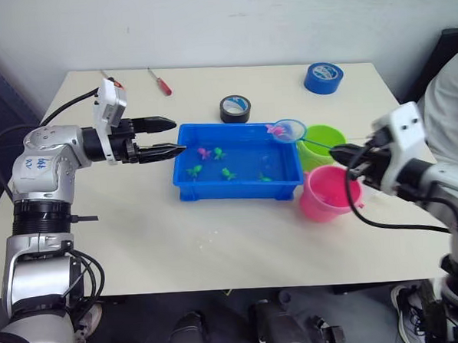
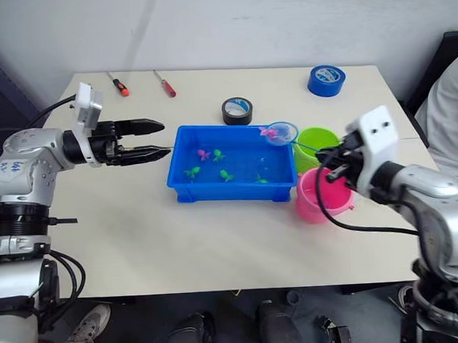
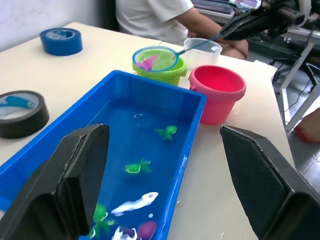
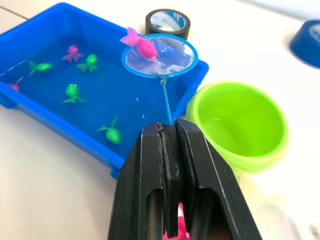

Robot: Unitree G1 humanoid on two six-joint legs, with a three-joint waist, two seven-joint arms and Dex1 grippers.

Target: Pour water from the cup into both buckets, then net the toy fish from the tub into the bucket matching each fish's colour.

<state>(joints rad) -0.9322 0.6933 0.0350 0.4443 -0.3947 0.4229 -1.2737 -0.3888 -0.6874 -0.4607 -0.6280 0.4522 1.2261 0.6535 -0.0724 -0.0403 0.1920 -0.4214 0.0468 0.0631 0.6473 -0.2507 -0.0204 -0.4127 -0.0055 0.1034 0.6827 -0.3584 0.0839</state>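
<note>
While netted, pink fish [image 4: 142,46] above tub [image 4: 30,30]

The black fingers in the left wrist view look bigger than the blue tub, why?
In the left wrist view the fingers sit right next to the camera, so they look huge, while the tub lies farther off; in the left eye view the same fingers look much smaller than the tub.

A lab or workshop: tape rolls [image 1: 323,77] and screwdrivers [image 1: 160,81] lie on a plain table [image 1: 179,243]; a person [image 3: 165,20] sits beside.
</note>
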